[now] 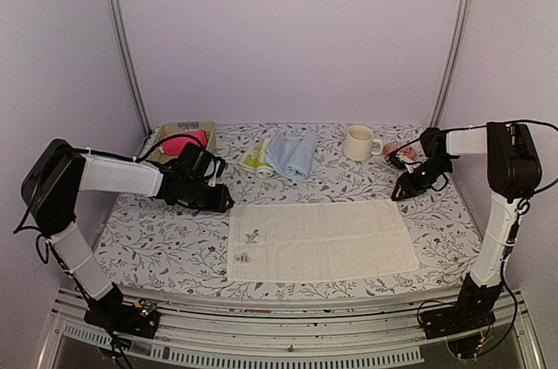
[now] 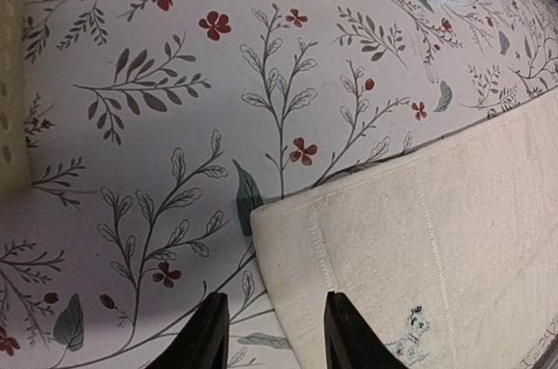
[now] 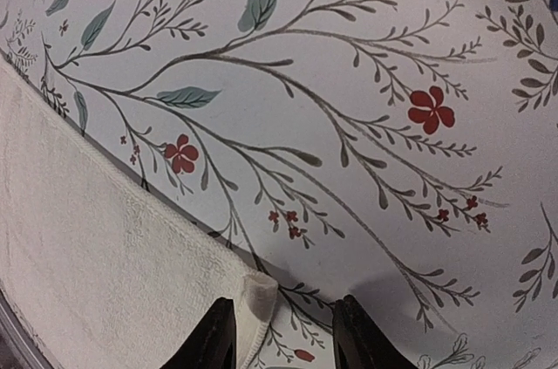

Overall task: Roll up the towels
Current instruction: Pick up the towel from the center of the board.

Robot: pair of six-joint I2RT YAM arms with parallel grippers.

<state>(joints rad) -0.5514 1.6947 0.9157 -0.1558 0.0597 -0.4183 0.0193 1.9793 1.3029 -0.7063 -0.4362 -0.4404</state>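
A cream-white towel [image 1: 318,238] lies spread flat on the flowered table cover. My left gripper [image 1: 222,199] is low at its far left corner. In the left wrist view the left gripper [image 2: 275,334] is open and straddles the towel's edge [image 2: 296,238], one finger [image 2: 347,334] over the cloth. My right gripper [image 1: 403,194] is at the far right corner. It is open [image 3: 283,334], with the curled-up corner [image 3: 260,290] between its fingers. A rolled yellow-green towel [image 1: 258,158] and a rolled light blue towel [image 1: 292,155] lie at the back. A hot pink towel [image 1: 185,142] sits in the basket.
The beige basket [image 1: 166,135] stands at the back left, just behind my left arm. A cream mug [image 1: 358,142] stands at the back right, with a small reddish thing [image 1: 403,153] beside it near my right arm. The table's rails run along the front.
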